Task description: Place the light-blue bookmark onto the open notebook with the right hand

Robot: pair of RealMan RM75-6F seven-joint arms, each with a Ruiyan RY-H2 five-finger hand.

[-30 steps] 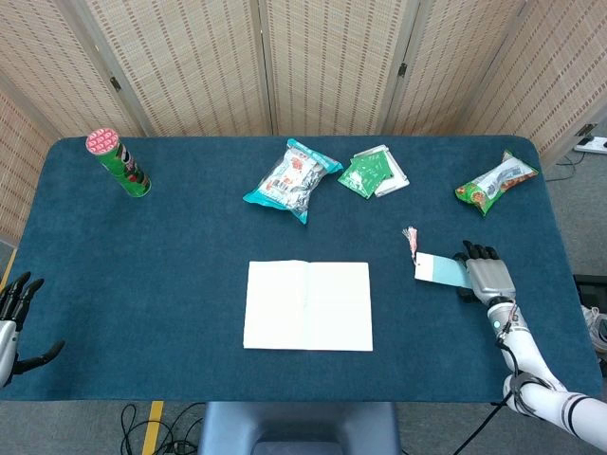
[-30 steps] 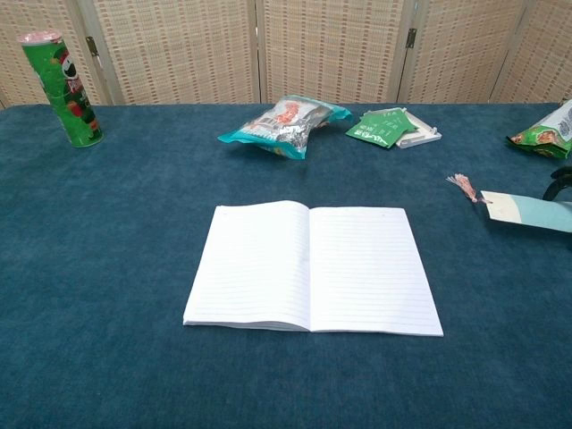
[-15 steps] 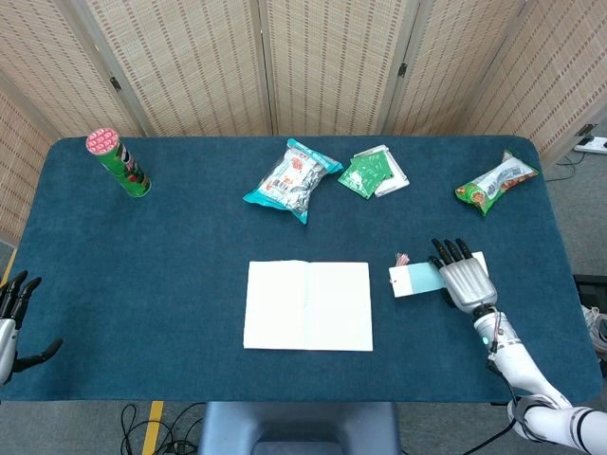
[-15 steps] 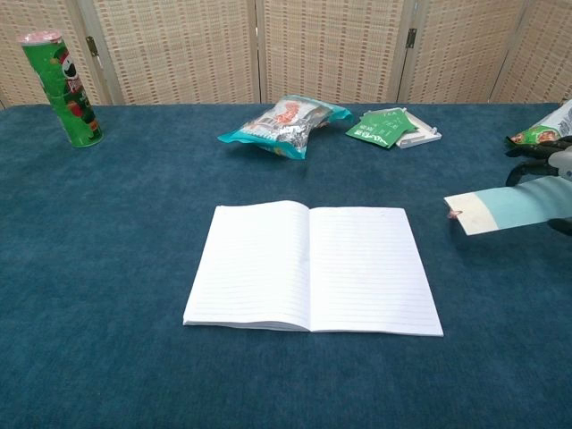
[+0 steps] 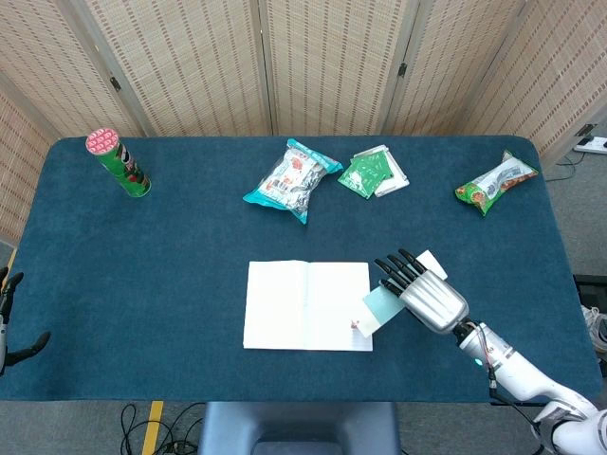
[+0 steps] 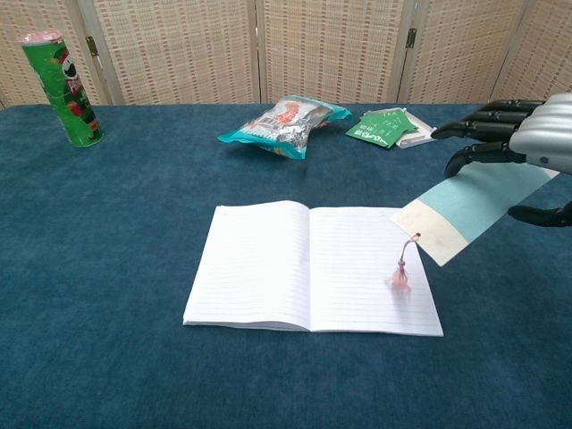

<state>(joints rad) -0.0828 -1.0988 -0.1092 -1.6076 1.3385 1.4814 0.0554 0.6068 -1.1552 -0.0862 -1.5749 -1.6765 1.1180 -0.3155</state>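
The right hand (image 6: 536,143) has travelled leftward from the bench's right side and now hangs above the right edge of the open notebook (image 6: 308,265); half a second ago it was well to the right of the pages. Its fingers (image 6: 483,134) grasp the light-blue bookmark (image 6: 474,207), which is held clear of the bench (image 5: 171,256) and slopes down toward the notebook. The bookmark's pale lower end now overlaps the notebook's right page in both views, where earlier it stopped short of the page. The pink tassel (image 6: 399,277), which before lay close against the bookmark's end, now dangles from it on its cord over the right page; whether it touches the paper cannot be told.

The left hand (image 5: 8,318) shows only at the left edge of the head view, off the bench, slightly further out of frame than before; whether its fingers are released or clenched cannot be told.

The green can (image 5: 119,163), the teal snack bag (image 5: 290,180), the green packets (image 5: 372,172) and the green snack bag (image 5: 495,183) lie where they did.
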